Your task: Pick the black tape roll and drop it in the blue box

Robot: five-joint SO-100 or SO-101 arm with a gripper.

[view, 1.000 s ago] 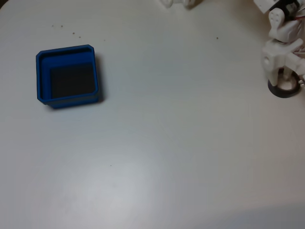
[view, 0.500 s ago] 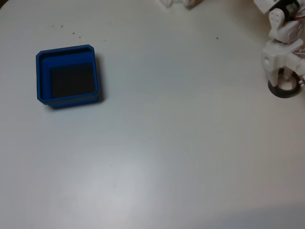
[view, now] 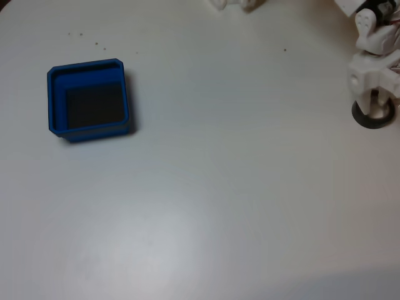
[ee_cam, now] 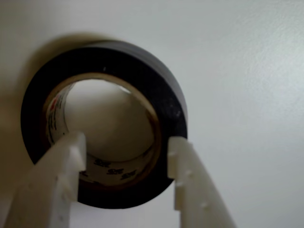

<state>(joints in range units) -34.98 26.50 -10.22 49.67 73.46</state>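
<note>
Two white fingers (ee_cam: 126, 156) sit spread at the black tape roll (ee_cam: 102, 121), one poking inside its ring, not pinching yet. Nothing is lifted. Far across the table (view: 219, 187), the blue box (view: 89, 100) waits empty.

In the fixed view, the tool (view: 375, 103) has been shifted slightly right and far over the black tape roll (view: 374, 119), covering less of it.

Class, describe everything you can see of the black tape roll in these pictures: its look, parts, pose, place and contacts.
The black tape roll is a ring of glossy black tape around a pale beige core with printed lettering inside. It lies flat on the white table, near the right edge of the fixed view, far from the blue box. The gripper stands over it, one white finger inside the hole, the other outside the wall; whether they press it is unclear.
</note>
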